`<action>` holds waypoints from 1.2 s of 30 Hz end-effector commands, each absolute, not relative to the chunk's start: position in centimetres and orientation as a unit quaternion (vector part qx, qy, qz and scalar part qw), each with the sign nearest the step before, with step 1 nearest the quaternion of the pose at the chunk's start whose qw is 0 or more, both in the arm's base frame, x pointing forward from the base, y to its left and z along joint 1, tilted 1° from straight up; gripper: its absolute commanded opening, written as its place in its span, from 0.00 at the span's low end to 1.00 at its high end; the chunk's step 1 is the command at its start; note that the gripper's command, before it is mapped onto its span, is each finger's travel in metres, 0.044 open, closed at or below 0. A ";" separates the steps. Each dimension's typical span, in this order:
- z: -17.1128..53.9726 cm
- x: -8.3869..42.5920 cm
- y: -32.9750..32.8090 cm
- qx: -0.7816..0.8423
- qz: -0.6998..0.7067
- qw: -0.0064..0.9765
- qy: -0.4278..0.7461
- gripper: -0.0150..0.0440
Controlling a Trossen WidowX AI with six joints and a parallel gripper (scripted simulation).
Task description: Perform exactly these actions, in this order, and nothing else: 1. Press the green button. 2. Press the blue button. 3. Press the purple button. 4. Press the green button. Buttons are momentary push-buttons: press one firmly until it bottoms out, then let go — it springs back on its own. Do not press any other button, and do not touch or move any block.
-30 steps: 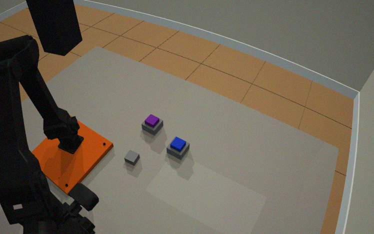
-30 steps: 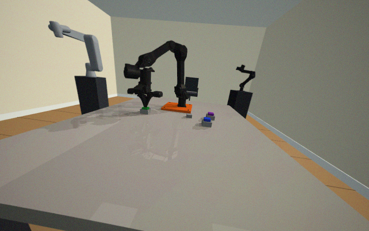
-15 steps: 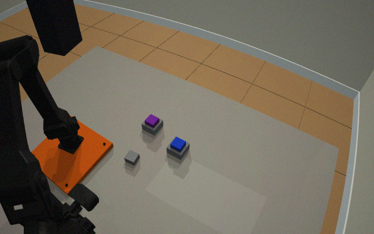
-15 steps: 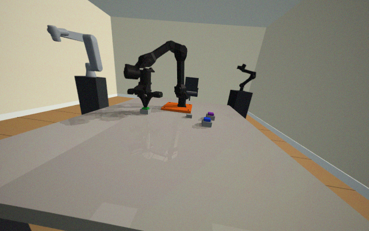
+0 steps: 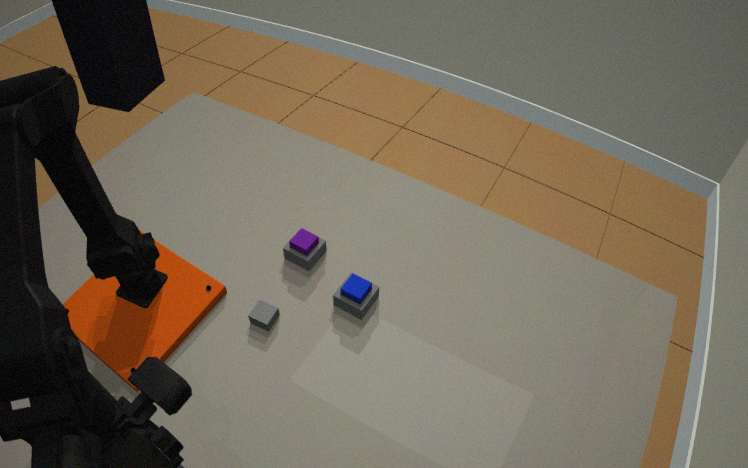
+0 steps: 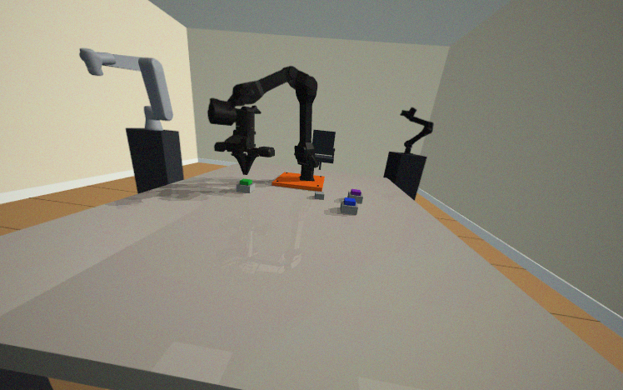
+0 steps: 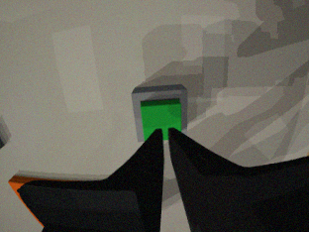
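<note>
Gripper (image 7: 165, 135) — fingers closed on nothing, tips poised just above the green button (image 7: 160, 116), which sits left of the orange base plate (image 6: 298, 180). Risk: drifting toward the blue button (image 6: 349, 201) could clip the grey block (image 6: 319, 196). Green button hidden in top view — contact unclear.

Three buttons: green button (image 6: 246, 182), blue button (image 5: 355, 287), purple button (image 5: 303, 241). One grey block (image 5: 263, 313).
</note>
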State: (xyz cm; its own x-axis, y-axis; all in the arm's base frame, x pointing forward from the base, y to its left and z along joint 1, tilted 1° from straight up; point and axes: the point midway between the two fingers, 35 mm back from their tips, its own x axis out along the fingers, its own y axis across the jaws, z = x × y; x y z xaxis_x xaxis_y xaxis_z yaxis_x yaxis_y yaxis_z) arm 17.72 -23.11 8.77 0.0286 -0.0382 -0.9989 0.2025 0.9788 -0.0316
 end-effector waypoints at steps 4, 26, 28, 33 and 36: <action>9.7 20.4 -20.9 0.040 -0.062 0.723 0.687 0.47; 13.0 30.7 -0.4 0.062 -0.064 0.719 0.689 0.93; 13.3 30.7 1.8 0.063 -0.064 0.719 0.690 0.93; 14.0 30.2 7.3 0.067 -0.066 0.717 0.690 0.93; 14.5 29.3 10.5 0.069 -0.067 0.717 0.691 0.93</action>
State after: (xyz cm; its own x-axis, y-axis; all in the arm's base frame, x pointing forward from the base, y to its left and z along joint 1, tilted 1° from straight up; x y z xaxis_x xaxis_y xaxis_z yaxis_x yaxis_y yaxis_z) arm 30.27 6.79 14.24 0.0491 0.0051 -0.9988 0.1849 0.9827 0.0141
